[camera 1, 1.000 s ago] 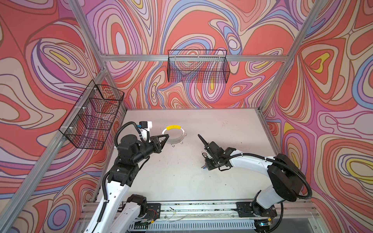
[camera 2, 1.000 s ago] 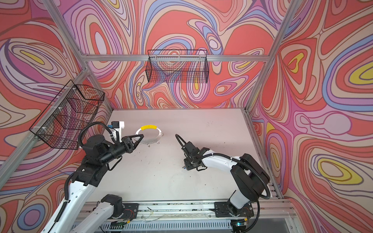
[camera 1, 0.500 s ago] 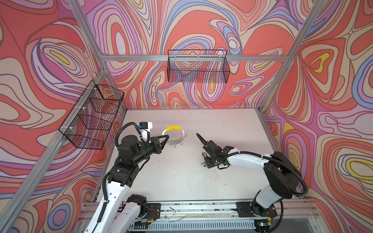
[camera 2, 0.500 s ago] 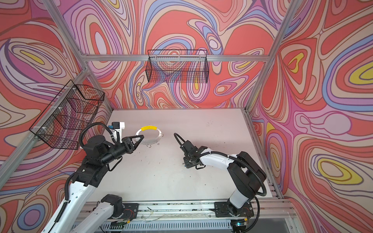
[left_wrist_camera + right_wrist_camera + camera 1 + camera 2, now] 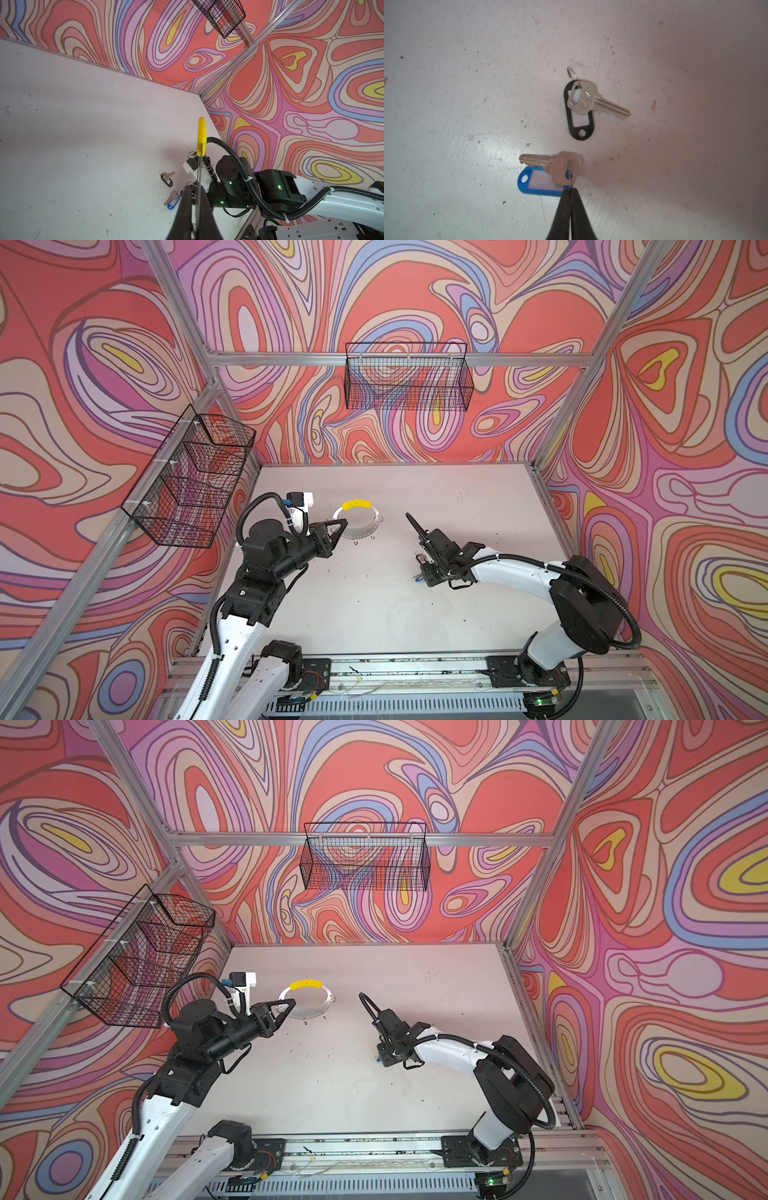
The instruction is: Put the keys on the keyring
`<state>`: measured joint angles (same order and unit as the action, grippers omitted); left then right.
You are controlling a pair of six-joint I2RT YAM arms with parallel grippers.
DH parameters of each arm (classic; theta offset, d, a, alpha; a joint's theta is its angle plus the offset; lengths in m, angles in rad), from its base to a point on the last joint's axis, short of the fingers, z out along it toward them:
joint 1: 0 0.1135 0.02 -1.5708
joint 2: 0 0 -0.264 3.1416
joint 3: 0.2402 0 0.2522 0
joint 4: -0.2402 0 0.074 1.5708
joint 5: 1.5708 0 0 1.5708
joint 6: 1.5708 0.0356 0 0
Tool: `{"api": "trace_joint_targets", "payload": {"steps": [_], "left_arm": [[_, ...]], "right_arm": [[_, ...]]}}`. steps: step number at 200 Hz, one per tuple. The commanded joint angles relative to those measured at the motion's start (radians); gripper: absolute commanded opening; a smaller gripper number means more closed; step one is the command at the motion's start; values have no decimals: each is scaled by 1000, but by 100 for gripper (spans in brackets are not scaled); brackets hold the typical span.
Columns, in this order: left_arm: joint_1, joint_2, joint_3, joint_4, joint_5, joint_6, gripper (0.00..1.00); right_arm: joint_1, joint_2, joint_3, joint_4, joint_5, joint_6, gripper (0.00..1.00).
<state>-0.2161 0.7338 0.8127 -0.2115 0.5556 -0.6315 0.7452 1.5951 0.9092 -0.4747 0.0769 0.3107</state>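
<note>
Keyring (image 5: pixel 356 504), flat grey metal, yellow sleeve: clamped in closed left end effector (image 5: pixel 340 526). Silver blue-tagged key (image 5: pixel 550 166): pinched by closed right end effector (image 5: pixel 570 190); black-tagged key (image 5: pixel 582 101) just beyond.

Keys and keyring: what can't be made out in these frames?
blue-tagged key and black-tagged key: both top views, almost wholly hidden under the right gripper.
split ring of the blue-tagged key: right wrist view, blurred, lost between the shut tips.
keyring: left wrist view, edge-on, holes unreadable; lower part behind the left gripper.
</note>
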Motion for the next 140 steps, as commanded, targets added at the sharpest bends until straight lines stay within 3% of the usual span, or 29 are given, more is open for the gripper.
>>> {"api": "trace_joint_targets", "payload": {"steps": [1,29,70,85,104,116,140], "left_arm": [[-3,-10,15,-13,-8,13,0],[-2,-7,31,-33,-19,19,0],[-3,2,34,-24,-22,2,0],[-3,8,34,-12,-19,-9,0],[-3,15,37,7,-18,-24,0],[-3,19,28,46,-17,-47,0],[-18,34,0,151,-20,-99,0]], "right_arm": [[-3,-3,-18,32,-14,-16,0],[-3,-1,-23,40,-25,-22,0],[-3,-29,-5,31,-30,-31,25],[-3,-56,24,6,-23,-36,40],[-3,-102,78,-32,-15,-37,47],[-4,-154,120,-23,-63,-28,52],[-6,-262,203,105,-272,22,67]]}}
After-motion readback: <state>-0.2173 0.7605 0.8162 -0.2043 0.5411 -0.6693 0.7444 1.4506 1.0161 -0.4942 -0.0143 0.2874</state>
